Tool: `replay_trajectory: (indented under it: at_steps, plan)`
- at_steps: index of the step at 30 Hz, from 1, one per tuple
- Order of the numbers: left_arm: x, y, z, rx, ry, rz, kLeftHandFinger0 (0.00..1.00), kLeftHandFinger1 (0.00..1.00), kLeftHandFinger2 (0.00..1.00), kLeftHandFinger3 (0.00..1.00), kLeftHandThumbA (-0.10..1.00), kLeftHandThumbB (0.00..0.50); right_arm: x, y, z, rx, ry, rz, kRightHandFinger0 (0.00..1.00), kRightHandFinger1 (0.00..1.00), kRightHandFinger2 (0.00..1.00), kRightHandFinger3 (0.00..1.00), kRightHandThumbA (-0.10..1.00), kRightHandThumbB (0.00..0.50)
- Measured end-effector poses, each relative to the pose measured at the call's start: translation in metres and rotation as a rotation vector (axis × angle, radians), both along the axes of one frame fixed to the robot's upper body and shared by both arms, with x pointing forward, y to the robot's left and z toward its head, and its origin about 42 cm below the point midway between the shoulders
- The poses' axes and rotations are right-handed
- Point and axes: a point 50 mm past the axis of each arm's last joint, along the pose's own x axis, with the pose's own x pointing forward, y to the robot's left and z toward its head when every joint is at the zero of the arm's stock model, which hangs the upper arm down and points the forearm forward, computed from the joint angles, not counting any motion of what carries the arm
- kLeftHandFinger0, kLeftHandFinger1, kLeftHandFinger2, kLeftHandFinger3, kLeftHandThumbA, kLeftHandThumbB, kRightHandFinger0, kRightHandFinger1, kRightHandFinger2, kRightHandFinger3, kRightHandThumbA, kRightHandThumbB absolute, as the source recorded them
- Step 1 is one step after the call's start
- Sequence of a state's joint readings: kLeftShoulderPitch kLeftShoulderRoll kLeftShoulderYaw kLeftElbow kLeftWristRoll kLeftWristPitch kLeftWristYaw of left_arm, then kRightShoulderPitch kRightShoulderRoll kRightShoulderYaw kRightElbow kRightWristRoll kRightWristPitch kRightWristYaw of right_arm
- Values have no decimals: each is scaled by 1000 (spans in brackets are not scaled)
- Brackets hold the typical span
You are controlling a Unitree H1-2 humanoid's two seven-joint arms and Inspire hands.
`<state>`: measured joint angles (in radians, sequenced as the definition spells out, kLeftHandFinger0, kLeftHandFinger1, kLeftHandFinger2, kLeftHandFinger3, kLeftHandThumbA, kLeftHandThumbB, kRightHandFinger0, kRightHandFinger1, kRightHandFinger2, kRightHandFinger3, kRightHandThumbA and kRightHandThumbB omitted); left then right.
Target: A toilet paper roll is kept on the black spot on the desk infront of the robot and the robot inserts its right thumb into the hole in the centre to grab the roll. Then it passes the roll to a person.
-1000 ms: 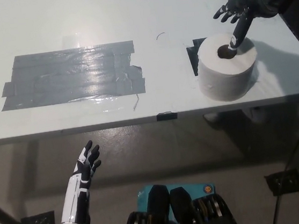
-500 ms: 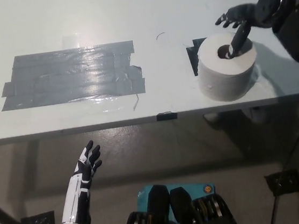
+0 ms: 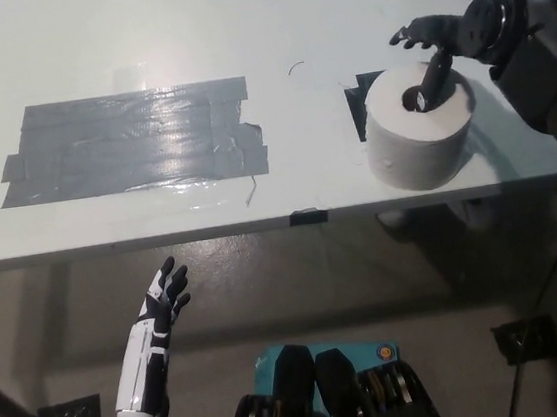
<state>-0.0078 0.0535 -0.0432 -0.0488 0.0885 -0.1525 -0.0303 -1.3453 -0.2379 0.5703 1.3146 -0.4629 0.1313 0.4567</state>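
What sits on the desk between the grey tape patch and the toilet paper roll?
In the head view, only bare white desk with a thin dark mark separates the grey tape patch from the toilet paper roll. A black spot edge shows beside the roll.

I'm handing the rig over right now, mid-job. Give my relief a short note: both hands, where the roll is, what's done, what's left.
Right hand: thumb down in the centre hole of the toilet paper roll, other fingers spread, not closed on it.
Left hand: open, resting low in front of the desk, idle.
Roll: upright on the black spot near the desk's front right edge.
Done: thumb inserted.
Left: close the grip, lift, pass to a person; none in view.
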Motion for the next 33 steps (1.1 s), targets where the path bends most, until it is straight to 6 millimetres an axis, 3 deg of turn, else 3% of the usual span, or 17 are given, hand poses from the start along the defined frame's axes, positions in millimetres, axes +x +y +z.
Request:
replay_trajectory:
  at_steps: [1,2,3,4,6,7,9,12,15,19,21,22,23,25,26,28,33]
  plan:
    - [1,0,1,1,-2,-1,1000,1000,1000,1000,1000,106,0,3,-2,-2,-2,2,1000,1000,1000,1000,592,279]
    - [1,0,1,1,-4,-2,1000,1000,1000,1000,1000,112,-1,6,-6,-5,-2,1,971,870,824,1000,369,261]
    - [2,0,1,1,-5,-2,1000,1000,1000,1000,1000,112,-2,8,-10,-6,-2,1,509,595,713,974,196,270]
    - [2,0,2,1,-7,-3,1000,1000,1000,1000,1000,112,-3,12,-17,-15,0,-4,434,541,663,919,140,275]
    - [2,-1,2,1,-7,-3,1000,1000,1000,1000,1000,96,-5,15,-26,-36,-8,-10,524,689,743,794,-84,249]
    - [2,-1,2,1,-7,-3,1000,1000,1000,1000,1000,93,-5,15,-27,-48,-18,-12,561,655,636,789,-99,242]
    - [3,-1,2,1,-8,-4,1000,1000,1000,1000,1000,108,-5,14,-28,-68,-35,-20,276,433,523,910,-100,196]
    - [3,-1,2,4,-5,-5,1000,1000,1000,1000,1000,103,-5,13,-31,-107,-60,-27,67,270,396,978,-100,200]
    - [3,-1,2,8,-6,-5,1000,1000,1000,1000,1000,103,-5,10,-34,-128,-78,-38,157,416,503,920,-100,181]
    - [5,-2,4,9,-11,-6,1000,1000,1000,1000,1000,111,-5,7,-36,-143,-88,-45,203,518,568,1000,-100,164]
    - [6,-2,6,9,-13,-7,1000,1000,1000,1000,1000,106,-5,7,-36,-143,-92,-47,176,616,663,698,-100,168]
    - [7,-2,6,9,-15,-7,1000,1000,1000,1000,1000,106,-5,6,-36,-141,-96,-48,233,759,870,576,-100,160]
    - [7,-2,7,9,-16,-7,1000,1000,1000,1000,1000,106,-5,5,-37,-133,-101,-52,186,724,834,423,-100,130]
    - [8,-2,8,10,-18,-8,1000,1000,1000,1000,1000,100,-5,3,-37,-107,-111,-59,155,763,1000,413,-100,142]
    - [9,-2,8,10,-18,-8,1000,1000,1000,1000,1000,100,-5,0,-38,-77,-123,-67,85,680,994,611,-100,155]
    - [9,-3,8,10,-19,-8,1000,1000,1000,1000,1000,103,-5,-7,-39,-10,-140,-89,66,647,977,817,-100,187]
    - [10,-2,10,11,-23,-9,1000,1000,1000,1000,1000,123,-7,-30,-47,263,-217,-176,12,543,872,822,-100,179]
